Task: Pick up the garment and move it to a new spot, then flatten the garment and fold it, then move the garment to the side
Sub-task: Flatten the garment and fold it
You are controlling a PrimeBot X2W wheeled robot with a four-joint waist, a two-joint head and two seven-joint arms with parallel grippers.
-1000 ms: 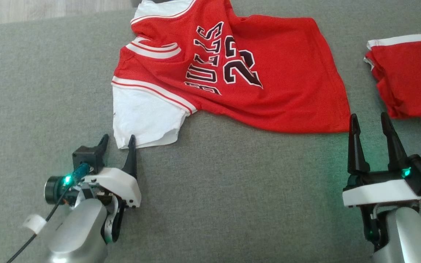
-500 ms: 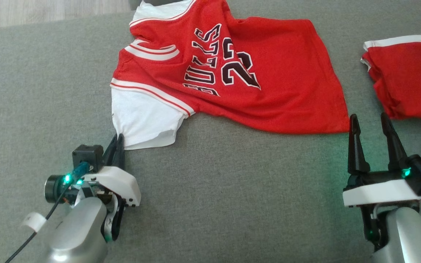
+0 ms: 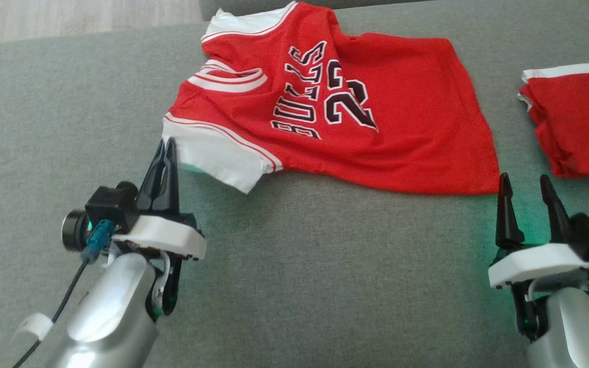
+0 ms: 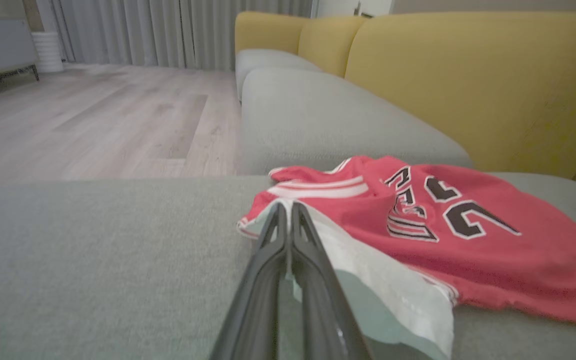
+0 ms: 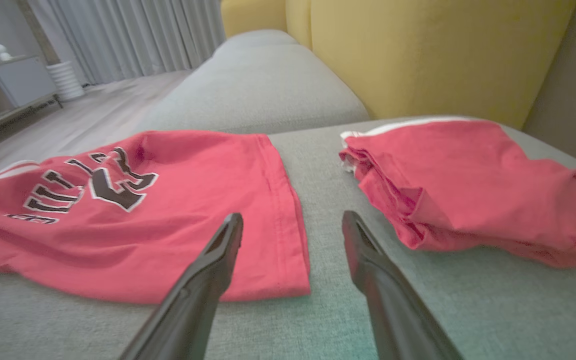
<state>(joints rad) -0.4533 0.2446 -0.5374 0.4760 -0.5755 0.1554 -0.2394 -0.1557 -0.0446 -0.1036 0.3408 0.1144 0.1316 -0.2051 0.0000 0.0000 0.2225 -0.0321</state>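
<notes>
My left gripper is clenched on the edge of the white sleeve of the red jersey, holding that corner up off the grey sofa seat. The rest of the jersey lies spread on the seat, lettering upward. My right gripper stands released, fingers apart, at the jersey's hem corner; whether it touches the cloth I cannot tell. A second red garment lies crumpled near the jersey's hem, apart from it. A yellow backrest rises behind the jersey.
</notes>
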